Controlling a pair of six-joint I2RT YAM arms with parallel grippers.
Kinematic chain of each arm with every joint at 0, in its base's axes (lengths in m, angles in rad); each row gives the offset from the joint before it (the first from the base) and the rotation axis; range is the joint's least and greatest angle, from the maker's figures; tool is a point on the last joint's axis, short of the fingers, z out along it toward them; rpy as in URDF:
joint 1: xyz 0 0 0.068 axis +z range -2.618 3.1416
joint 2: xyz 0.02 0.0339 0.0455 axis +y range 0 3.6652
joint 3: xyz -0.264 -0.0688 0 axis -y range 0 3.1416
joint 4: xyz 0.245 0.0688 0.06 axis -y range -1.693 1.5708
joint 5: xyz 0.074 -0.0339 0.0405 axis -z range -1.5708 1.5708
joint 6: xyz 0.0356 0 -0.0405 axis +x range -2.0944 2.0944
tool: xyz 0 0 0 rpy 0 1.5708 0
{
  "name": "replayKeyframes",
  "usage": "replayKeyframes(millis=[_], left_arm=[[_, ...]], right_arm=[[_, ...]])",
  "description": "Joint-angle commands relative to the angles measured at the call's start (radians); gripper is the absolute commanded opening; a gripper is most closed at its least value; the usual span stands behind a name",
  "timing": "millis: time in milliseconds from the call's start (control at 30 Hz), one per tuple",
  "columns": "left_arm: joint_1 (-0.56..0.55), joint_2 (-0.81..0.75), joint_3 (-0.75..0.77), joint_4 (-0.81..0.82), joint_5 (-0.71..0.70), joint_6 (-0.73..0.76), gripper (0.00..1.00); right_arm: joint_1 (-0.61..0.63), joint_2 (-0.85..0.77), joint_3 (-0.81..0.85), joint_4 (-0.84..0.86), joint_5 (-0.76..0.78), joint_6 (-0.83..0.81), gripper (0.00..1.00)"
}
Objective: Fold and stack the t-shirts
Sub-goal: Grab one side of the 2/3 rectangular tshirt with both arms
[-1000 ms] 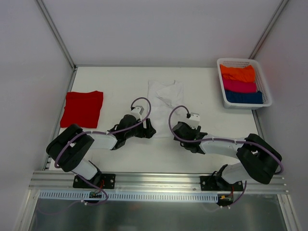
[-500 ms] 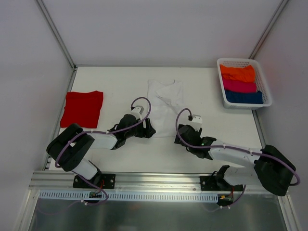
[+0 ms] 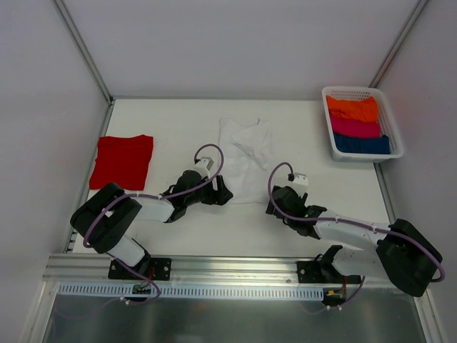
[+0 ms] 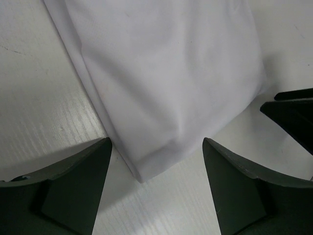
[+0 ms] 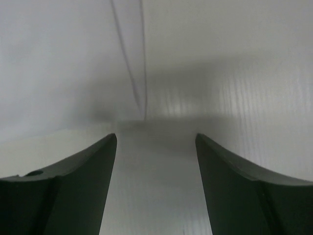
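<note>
The white t-shirt (image 4: 171,73) is thin smooth cloth — the table (image 4: 34,103) matt.

White t-shirt (image 3: 245,158) folded mid-table, red t-shirt (image 3: 122,161) folded far left

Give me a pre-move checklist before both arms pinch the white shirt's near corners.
1. Left gripper open: ok.
2. White t-shirt corner between left fingers: ok.
3. Right gripper open: ok.
4. Cloth between right fingers: not ok; the hem lies ahead and left, with only table between them.
5. Red t-shirt folded, clear of both arms: ok.
</note>
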Motion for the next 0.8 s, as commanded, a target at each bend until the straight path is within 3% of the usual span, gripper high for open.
replayKeyframes(millis=[0,533,767], left_arm=[[0.005,0.029,-0.052,-0.090,0.043,-0.037,0.78],[0.005,-0.056,-0.071,-0.161,0.003,-0.017,0.77],[0.005,-0.038,-0.066,-0.159,-0.005,-0.011,0.76]], right_arm=[[-0.036,0.047,-0.026,0.118,-0.063,0.004,0.70],[-0.098,0.265,-0.001,0.314,-0.165,-0.004,0.70],[-0.099,0.221,-0.032,0.317,-0.174,-0.001,0.70]])
